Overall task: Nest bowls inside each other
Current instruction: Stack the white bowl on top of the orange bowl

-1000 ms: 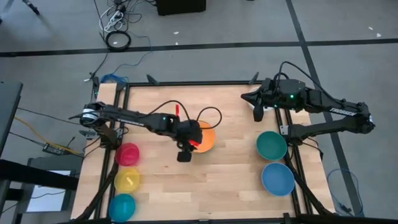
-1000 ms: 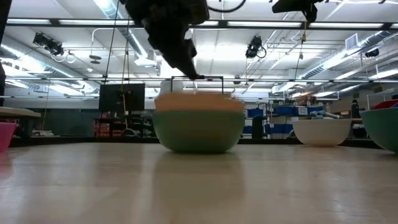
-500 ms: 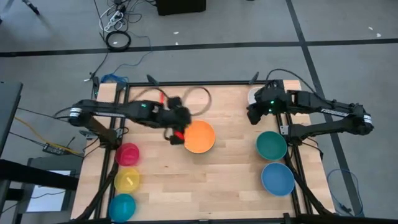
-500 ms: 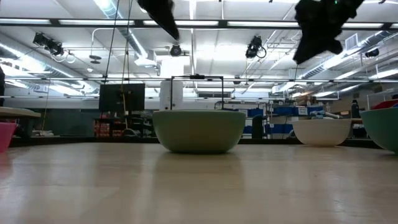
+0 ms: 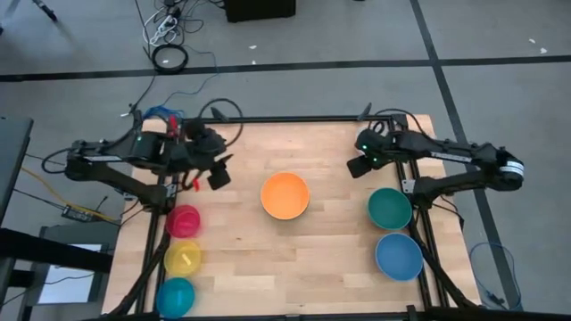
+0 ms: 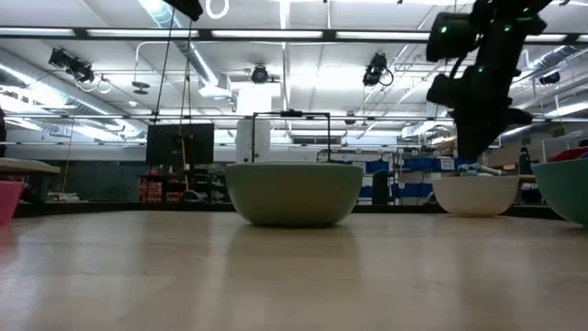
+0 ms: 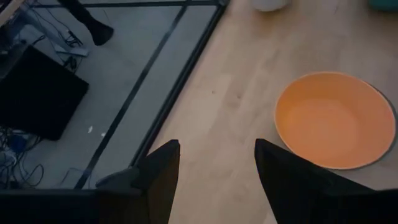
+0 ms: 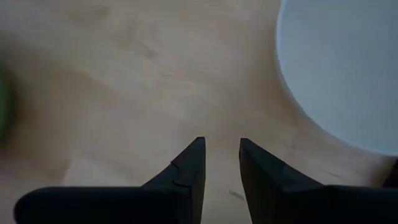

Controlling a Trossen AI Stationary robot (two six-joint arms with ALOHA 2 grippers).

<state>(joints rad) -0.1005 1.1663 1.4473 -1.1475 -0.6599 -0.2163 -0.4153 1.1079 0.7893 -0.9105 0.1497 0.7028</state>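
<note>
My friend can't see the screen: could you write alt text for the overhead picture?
An orange round plastic bowl sits mid-table between two dark robot arms, the left gripper open, the right gripper slightly parted. Pink, yellow and cyan bowls line the left edge; teal and blue bowls the right.

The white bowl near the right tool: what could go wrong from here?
1. The right tool is only slightly open, with the white bowl off to one side; it may push the rim instead of gripping it.
2. This bowl sits near the table's far edge, so a push could slide it off.
</note>
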